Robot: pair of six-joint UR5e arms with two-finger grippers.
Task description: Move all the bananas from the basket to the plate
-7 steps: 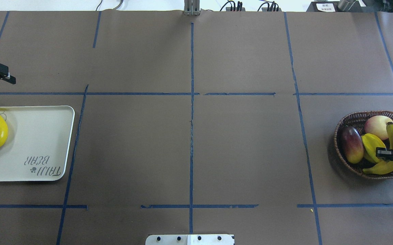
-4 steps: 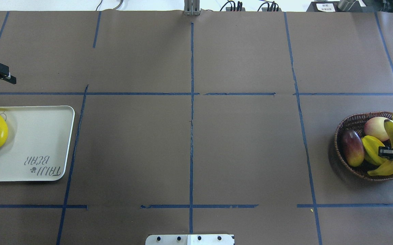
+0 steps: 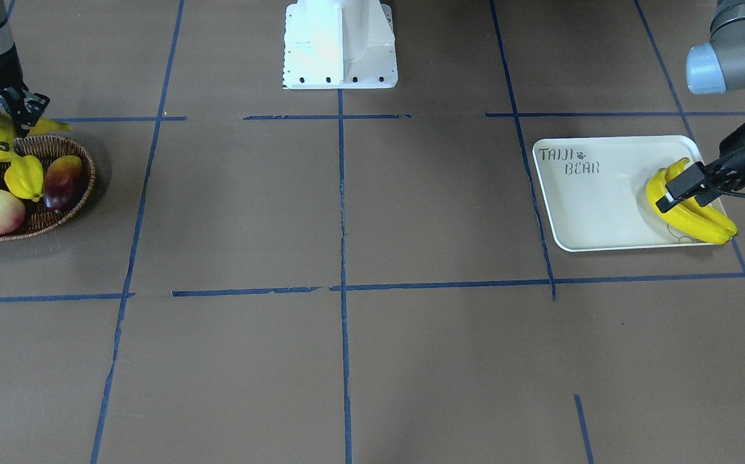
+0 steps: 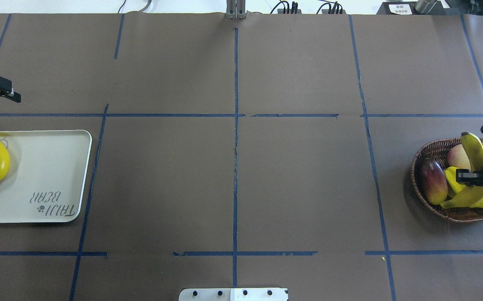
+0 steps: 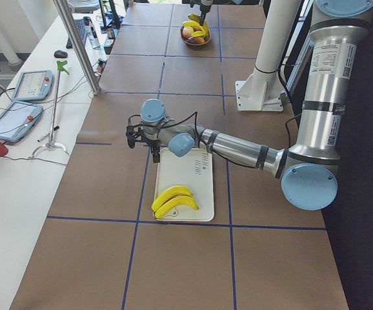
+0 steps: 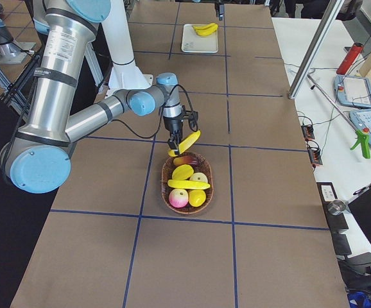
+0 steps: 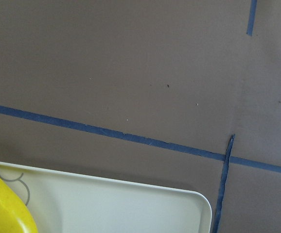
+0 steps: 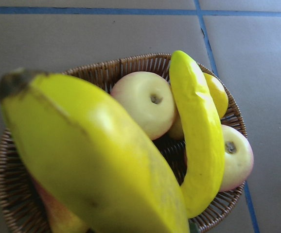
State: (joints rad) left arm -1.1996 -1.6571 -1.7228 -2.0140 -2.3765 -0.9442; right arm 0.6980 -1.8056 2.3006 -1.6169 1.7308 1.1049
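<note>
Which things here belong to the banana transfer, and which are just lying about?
Job: basket; held banana above it; resting banana inside it; plate; two bananas already on it.
Lying about, all in the basket: starfruit; mango; apples.

Overhead and front views look down on the counter (image 4: pixel 300 188) from opposite sides; side views look along it from either end. All four share plate (image 4: pixel 45 175) and basket (image 4: pixel 423 152); each wrist view sits close over one.

Robotics lab: tape-gridded table (image 5: pixel 186 77), teach pendants (image 5: pixel 30 84) alongside.
</note>
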